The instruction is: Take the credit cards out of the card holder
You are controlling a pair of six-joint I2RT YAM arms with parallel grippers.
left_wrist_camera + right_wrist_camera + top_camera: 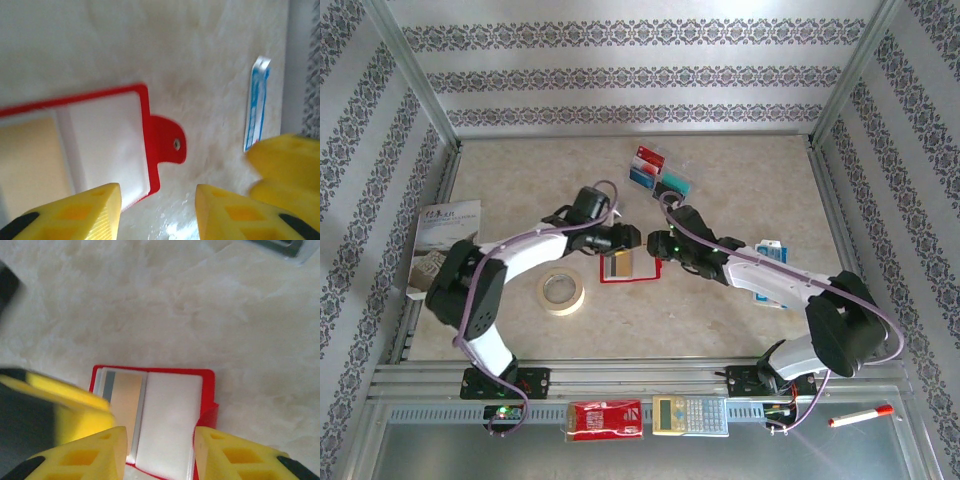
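Currently the small red folding card holder point(642, 273) lies opened flat at the middle of the pale marbled table point(720, 320), clear pockets up, which leaves the pocket mouths reachable from above. One flat yellow-orange plastic card point(126, 399) sits in its left pocket as the right wrist camera sees it; the neighbouring pocket looks white and empty. The red snap tab point(168, 141) sticks out flat to one side.

Both claws hang close over the holder from opposite sides. The left gripper point(157, 212) has its yellow jaws spread, bare table between them and one fingertip over the holder's edge; it grips nothing. The right gripper point(157, 455) is likewise spread and empty, its jaws straddling the holder's near edge. I judge one is placed to pin the holder while the other works the card free.

Farther back lie a red-and-white card point(648, 156), a blue card point(641, 177) and a teal-and-black card point(676, 182), together and well apart from the holder.

A cream tape roll point(561, 291) rests near the holder's left, and a blue-and-white rectangular pack point(256, 105) lies under the right arm. A printed booklet point(447, 235) sits at the left wall. The main obstruction seems to be the claws themselves, crowding each other.
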